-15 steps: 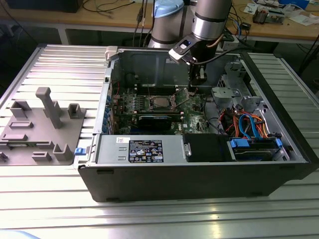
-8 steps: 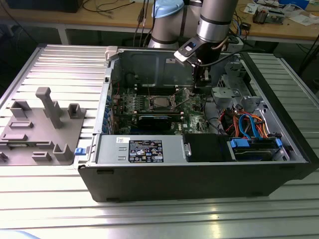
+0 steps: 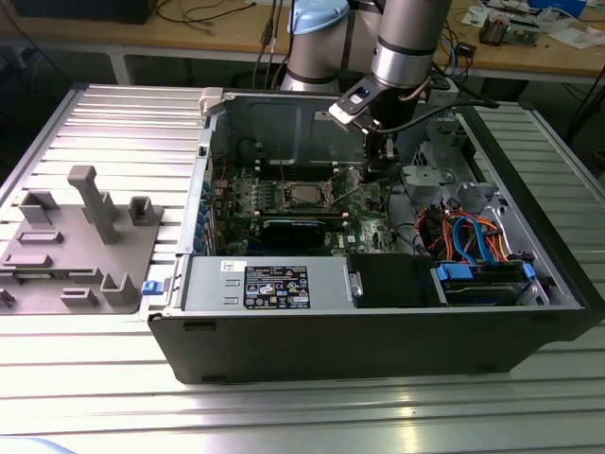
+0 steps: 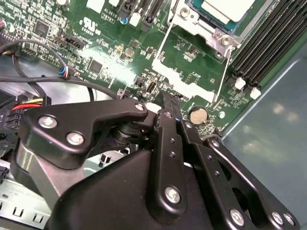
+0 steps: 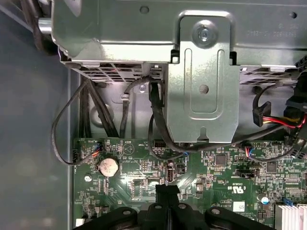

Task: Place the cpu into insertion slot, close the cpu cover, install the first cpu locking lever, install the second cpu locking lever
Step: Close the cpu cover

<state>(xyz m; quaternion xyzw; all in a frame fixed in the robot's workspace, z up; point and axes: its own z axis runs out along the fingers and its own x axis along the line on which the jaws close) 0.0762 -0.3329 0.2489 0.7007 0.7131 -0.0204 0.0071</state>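
- Arm reaches down into the open computer case [image 3: 378,340]. The gripper [image 3: 375,163] hangs low over the green circuit board [image 3: 248,189], towards the exterior view's right of the socket.
- In both wrist views the gripper [image 4: 168,101] [image 5: 167,189] has its two black fingers pressed together, with nothing between them. The tips are just above the board and near the coin battery [image 5: 108,166] [image 4: 196,116].
- The cpu [image 4: 225,7] [image 3: 302,196] lies flat in the insertion slot [image 4: 189,15], silver top up. It is apart from the gripper.
- The cpu cover [image 4: 187,80] is swung open, not down over the chip. Its thin silvery frame stands off the socket's edge between chip and fingertips, and green board shows through its window.
- Long black memory slots [image 4: 264,43] run beside the socket.
- In the first wrist view a folded metal bracket [image 5: 204,76] and black cables [image 5: 62,134] sit past the board's edge.
- Case rests on a ribbed metal table [image 3: 95,113]. A grey moulded fixture [image 3: 76,246] lies well apart, at the exterior view's left.
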